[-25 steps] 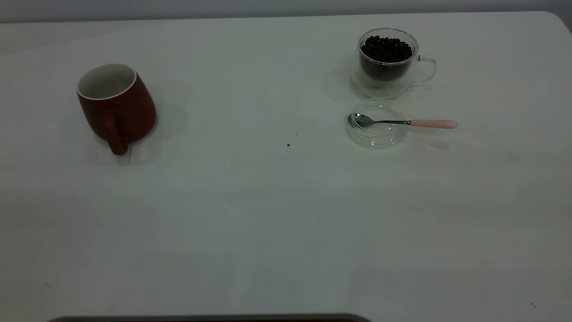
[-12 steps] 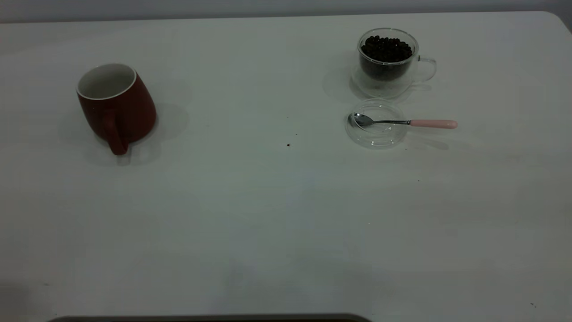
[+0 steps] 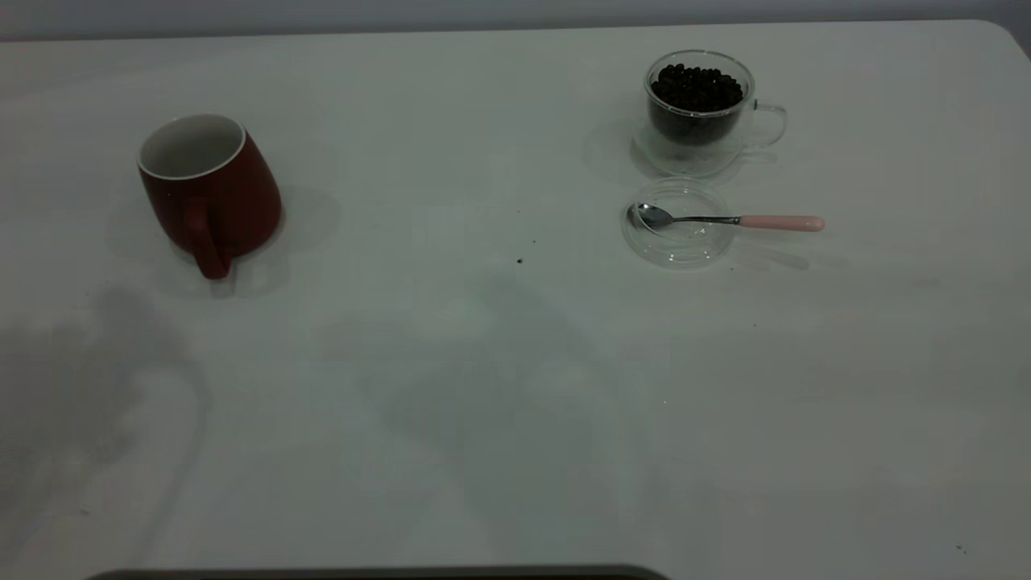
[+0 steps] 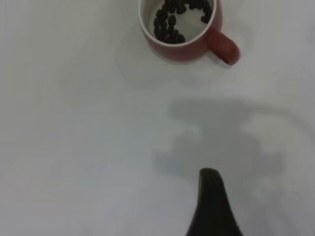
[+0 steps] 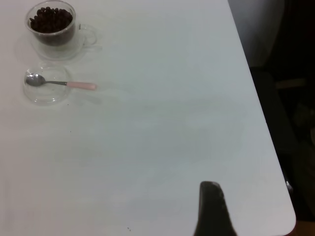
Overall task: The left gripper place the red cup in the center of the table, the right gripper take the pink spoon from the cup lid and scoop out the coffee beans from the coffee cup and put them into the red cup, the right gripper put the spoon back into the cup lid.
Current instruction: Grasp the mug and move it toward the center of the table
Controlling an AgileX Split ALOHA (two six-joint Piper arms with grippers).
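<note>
The clear double-walled glass coffee cup (image 3: 699, 113) is my fixed mark. It stands upright toward the far right of the plain white table (image 3: 483, 419), heaped to the brim with dark roasted coffee beans (image 3: 697, 87).

Just in front of it, nearly touching, lies the small round clear glass cup lid (image 3: 675, 246). The teaspoon with the shiny metal bowl and pale pink handle (image 3: 729, 220) has its bowl resting inside the lid. Its handle overhangs the rim on the same side as the coffee cup's thin glass handle. I judge it is laid that way so the pink handle is free to be pinched without disturbing the glass.

Well apart from the coffee cup, across the table to its left, sits the dark red rounded ceramic mug (image 3: 211, 193), handle toward the camera. It is clearly off-centre, so moving it to the middle is not yet done. From outside only its white inner wall shows. My left wrist view, looking down into it, shows some dark beans (image 4: 170, 27) lying on its bottom.

My left gripper (image 4: 212, 209) hangs above bare table on the mug's side, apart from the mug and holding nothing. Only one black tip shows, so I cannot tell whether it is open or closed.

My right gripper (image 5: 211, 211) hovers over bare table near the table's edge, well apart from the coffee cup, with lid and spoon in sight beyond it. It holds nothing either, and again I cannot tell how wide it stands.
</note>
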